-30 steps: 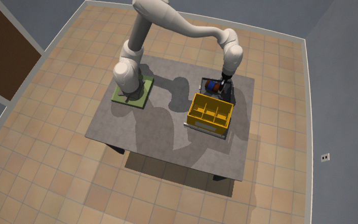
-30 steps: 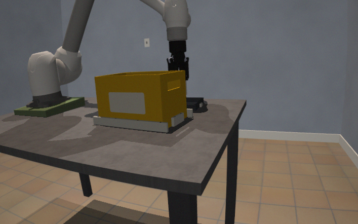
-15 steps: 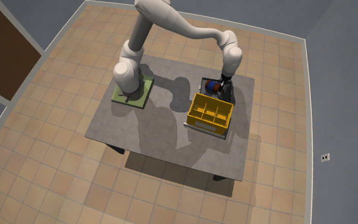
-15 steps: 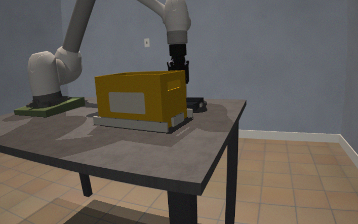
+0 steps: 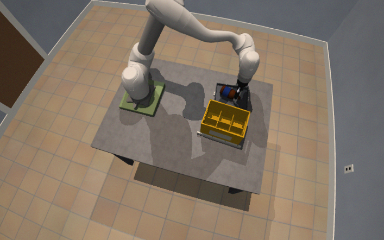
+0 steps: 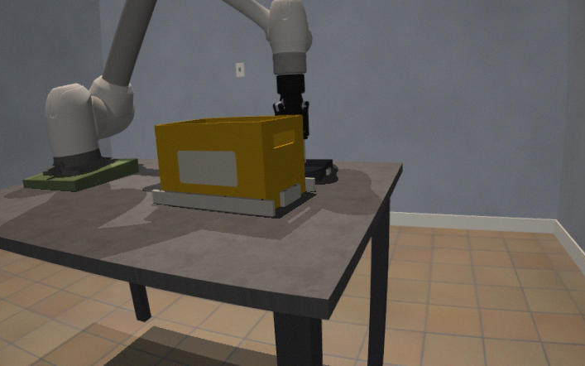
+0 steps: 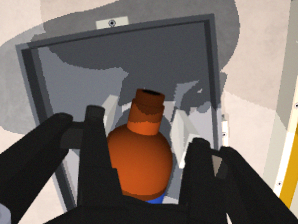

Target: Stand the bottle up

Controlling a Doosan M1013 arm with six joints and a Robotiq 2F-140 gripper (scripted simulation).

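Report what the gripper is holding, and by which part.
Nothing. The open gripper straddles the lying bottle near its shoulder, with gaps showing beside both fingers.

Orange bottle point(image 7: 139, 157), lying on grey tray point(image 7: 63, 83)
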